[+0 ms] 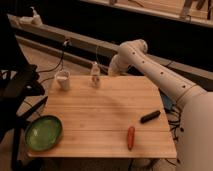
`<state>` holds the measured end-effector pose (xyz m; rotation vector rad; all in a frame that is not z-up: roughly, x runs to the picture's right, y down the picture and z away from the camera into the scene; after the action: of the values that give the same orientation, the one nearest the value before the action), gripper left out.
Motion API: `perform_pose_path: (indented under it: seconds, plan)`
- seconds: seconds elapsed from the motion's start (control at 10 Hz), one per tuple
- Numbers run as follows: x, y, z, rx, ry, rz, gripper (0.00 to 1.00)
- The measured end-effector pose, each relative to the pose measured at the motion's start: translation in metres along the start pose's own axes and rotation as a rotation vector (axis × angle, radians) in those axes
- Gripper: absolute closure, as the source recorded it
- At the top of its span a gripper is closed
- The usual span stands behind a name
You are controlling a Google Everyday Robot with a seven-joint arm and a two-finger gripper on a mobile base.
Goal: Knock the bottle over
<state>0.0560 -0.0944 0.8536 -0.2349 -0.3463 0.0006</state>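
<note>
The small clear bottle (95,75) with a pale cap stands upright near the back edge of the wooden table (100,112). My white arm reaches in from the right along the back edge. My gripper (112,69) is just right of the bottle and higher than it, close to it. It does not touch the bottle.
A white mug (63,79) stands left of the bottle. A green bowl (43,132) sits at the front left corner. An orange-red carrot-like object (131,137) and a black marker-like object (150,116) lie at the front right. A white pump-top bottle (35,17) stands on the far ledge.
</note>
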Motion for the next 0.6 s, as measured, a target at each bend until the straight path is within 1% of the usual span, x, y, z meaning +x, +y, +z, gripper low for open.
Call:
perform_pose_path:
  seconds: [0.1,0.2,0.3,0.5,0.6]
  plan:
    - [-0.001,-0.003,0.008,0.014,-0.009,0.004,1.00]
    - [-0.002,-0.009,0.021,0.036,-0.019,0.008,1.00]
    - [0.001,-0.013,0.025,0.050,-0.023,0.015,1.00]
    - [0.011,-0.028,0.035,0.100,-0.063,0.040,1.00]
    - [0.010,-0.033,0.040,0.115,-0.073,0.043,1.00]
